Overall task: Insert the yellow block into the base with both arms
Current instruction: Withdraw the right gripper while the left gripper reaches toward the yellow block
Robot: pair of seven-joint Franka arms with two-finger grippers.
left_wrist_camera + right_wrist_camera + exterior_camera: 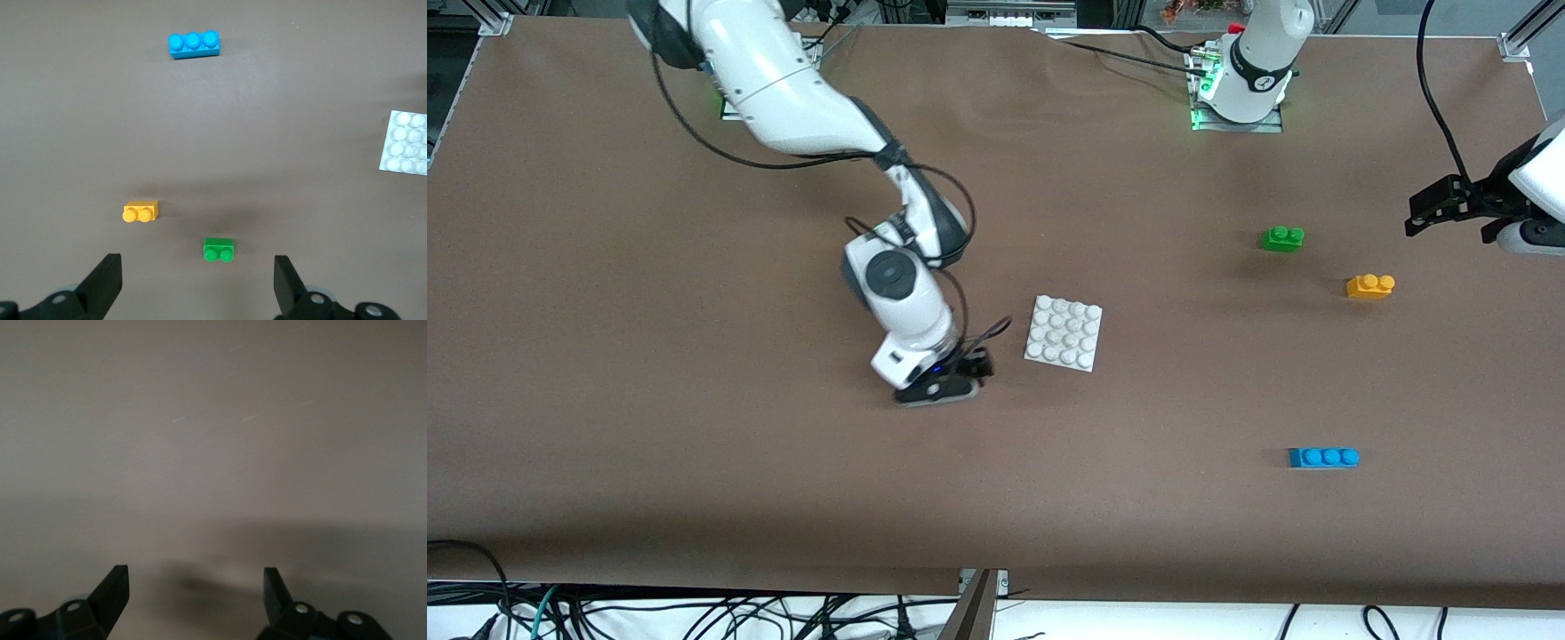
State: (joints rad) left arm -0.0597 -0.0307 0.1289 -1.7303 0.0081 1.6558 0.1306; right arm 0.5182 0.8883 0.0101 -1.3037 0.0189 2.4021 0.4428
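The yellow block [1370, 286] [141, 211] lies on the brown table toward the left arm's end, studs up, untouched. The white studded base [1064, 332] [405, 143] lies flat near the table's middle. My right gripper [958, 380] [197, 577] is down low just beside the base, on the side toward the right arm's end, open with only bare table between its fingers. My left gripper [1427, 213] [198, 267] hangs open and empty over the table at the left arm's end, apart from the yellow block.
A green two-stud brick [1282, 238] [219, 249] lies beside the yellow block, farther from the front camera. A blue three-stud brick [1323, 457] [193, 45] lies nearer to the front camera. Cables trail along the right arm.
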